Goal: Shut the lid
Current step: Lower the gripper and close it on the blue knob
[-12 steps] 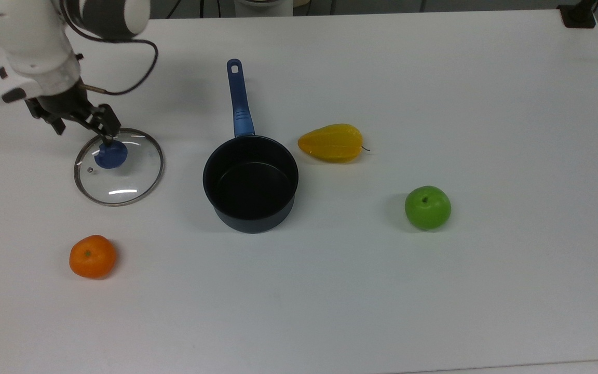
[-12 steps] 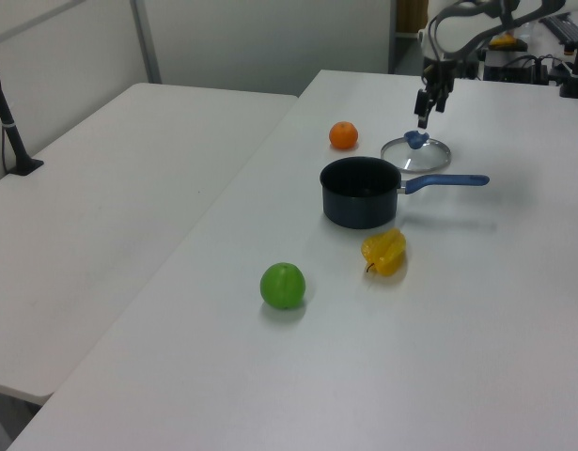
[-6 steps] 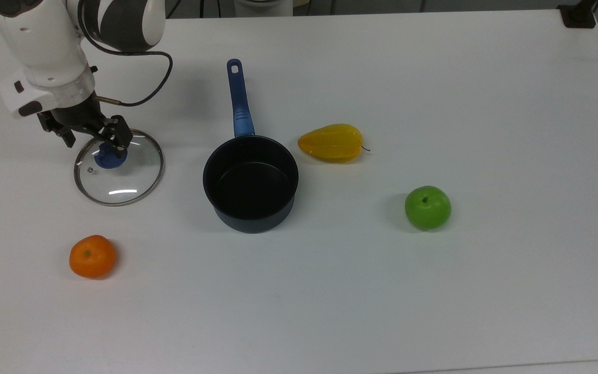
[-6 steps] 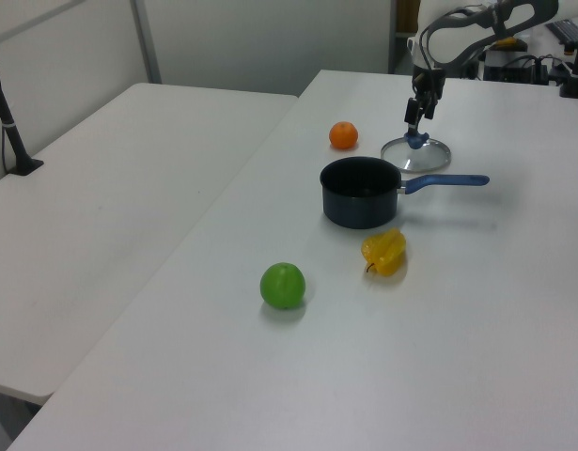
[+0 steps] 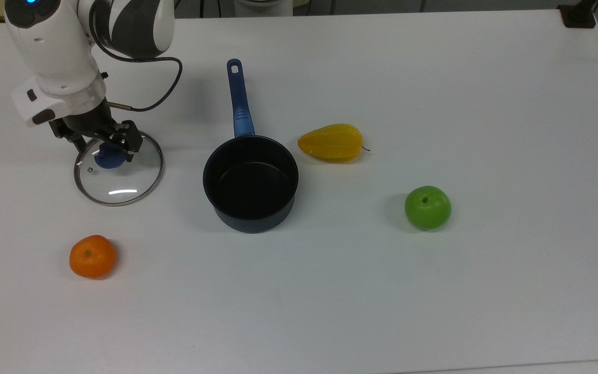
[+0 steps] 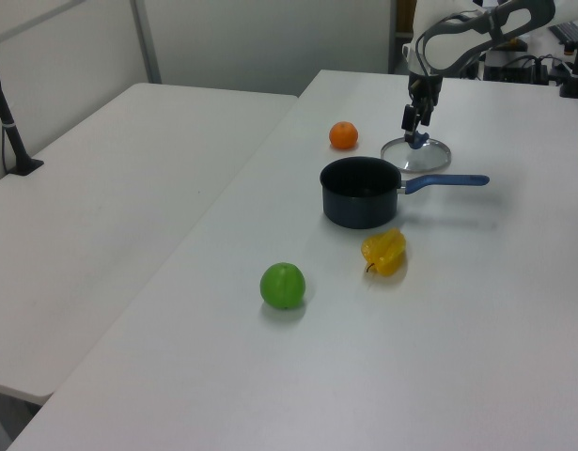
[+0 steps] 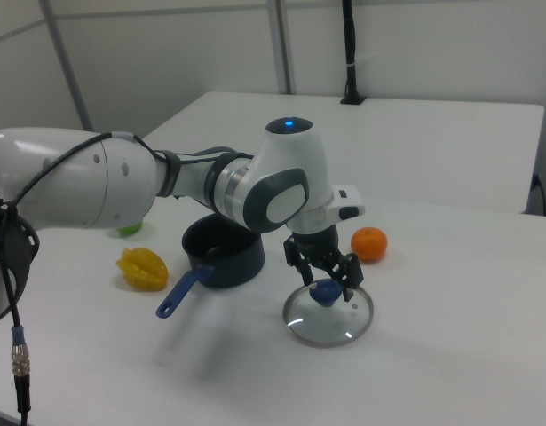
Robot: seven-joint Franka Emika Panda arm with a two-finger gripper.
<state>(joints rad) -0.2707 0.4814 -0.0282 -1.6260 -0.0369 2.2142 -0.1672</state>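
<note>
The lid (image 5: 122, 179) lies flat on the white table at the top view's left, clear glass with a metal rim and a blue knob (image 5: 108, 158). My gripper (image 5: 102, 146) hangs right over the knob, open, one finger on each side of it. The right view shows the gripper (image 7: 324, 275) straddling the knob (image 7: 326, 292) just above the glass of the lid (image 7: 330, 321). In the left view the gripper (image 6: 413, 124) stands over the lid (image 6: 418, 154). The dark saucepan (image 5: 250, 182) sits uncovered in the middle, with its blue handle (image 5: 239, 98) pointing to the top view's top.
An orange (image 5: 92, 256) lies in front of the lid. A yellow star fruit (image 5: 331, 142) sits just right of the saucepan and a green apple (image 5: 427, 207) further right. A second table (image 6: 110, 188) adjoins in the left view.
The gripper has shifted to the top view's right and come down from beside the knob to straddle it. Lid, saucepan and fruit have not moved.
</note>
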